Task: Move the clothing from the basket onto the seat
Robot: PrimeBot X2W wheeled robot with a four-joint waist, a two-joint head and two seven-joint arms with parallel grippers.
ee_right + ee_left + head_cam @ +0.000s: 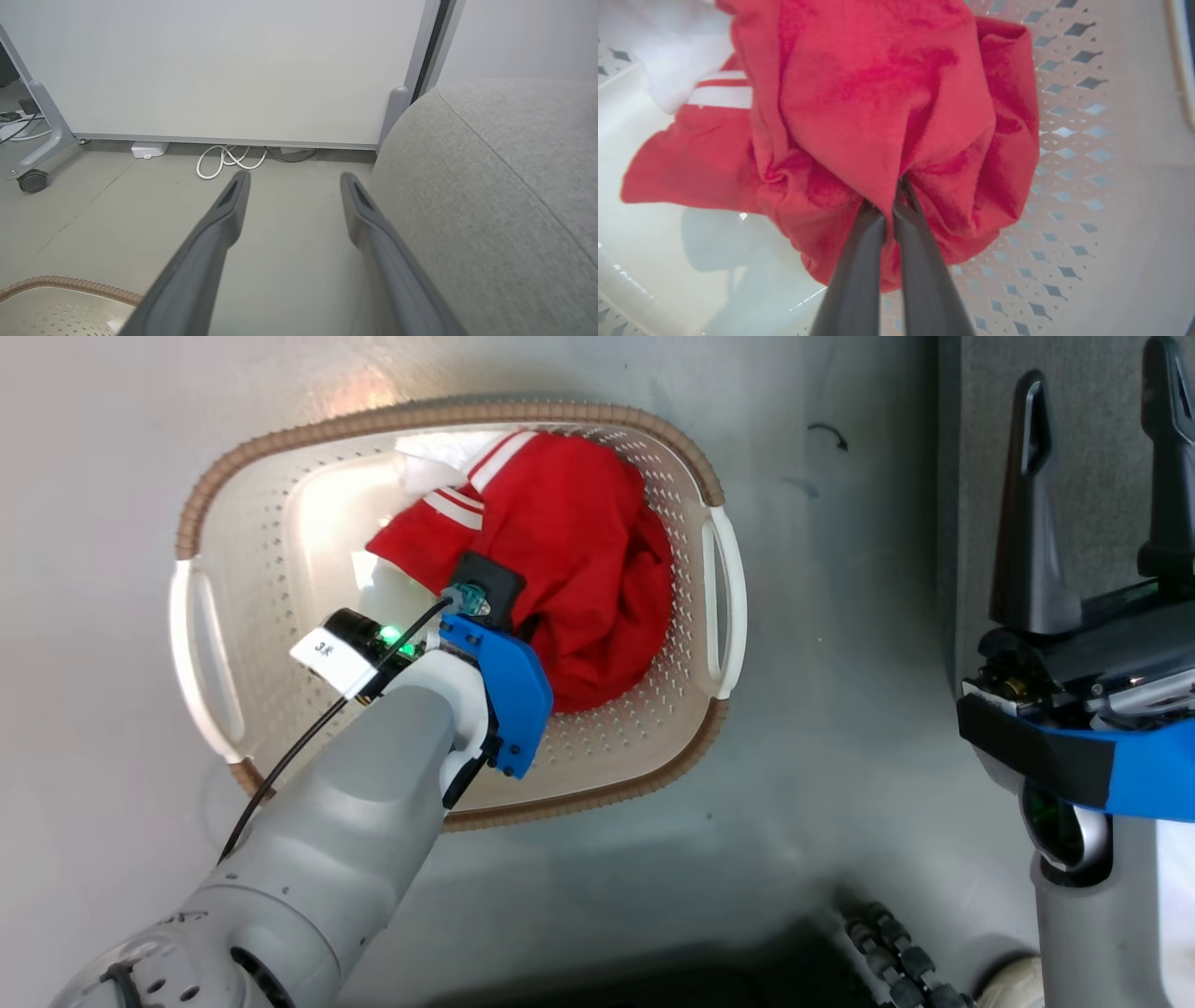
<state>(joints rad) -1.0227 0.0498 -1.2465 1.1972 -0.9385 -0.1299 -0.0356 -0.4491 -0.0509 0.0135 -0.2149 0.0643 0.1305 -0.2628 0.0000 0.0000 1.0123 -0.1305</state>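
The left gripper (889,196) reaches down into the basket (448,420), its 2 long, smooth, dark grey fingers pressed almost together and pinching a raised fold of the clothing (859,107). The clothing is soft, matte red fabric, crumpled into a rounded heap with deep creases that run toward the pinch. White stripe trim shows at the side of the heap nearest the basket's far rim. The heap lies on the basket's floor, bunched toward the right-hand wall and handle, with bare glossy plastic along the left side.

The basket is cream-white plastic, oval with rounded corners. Its walls are dotted with rows of small diamond-shaped holes, a ribbed brown band runs round the rim, and a slim looped handle sits on each side. It stands on a smooth pale grey floor (289,261).

The right gripper (293,176) hangs over that floor with its 2 tapered fingers spread wide, holding nothing. Just beside it is the seat (490,196), a bulging cushion of coarse grey woven fabric with a rounded edge and a thin seam line. A white cable (229,161) lies coiled at the foot of a flat white panel (224,70).
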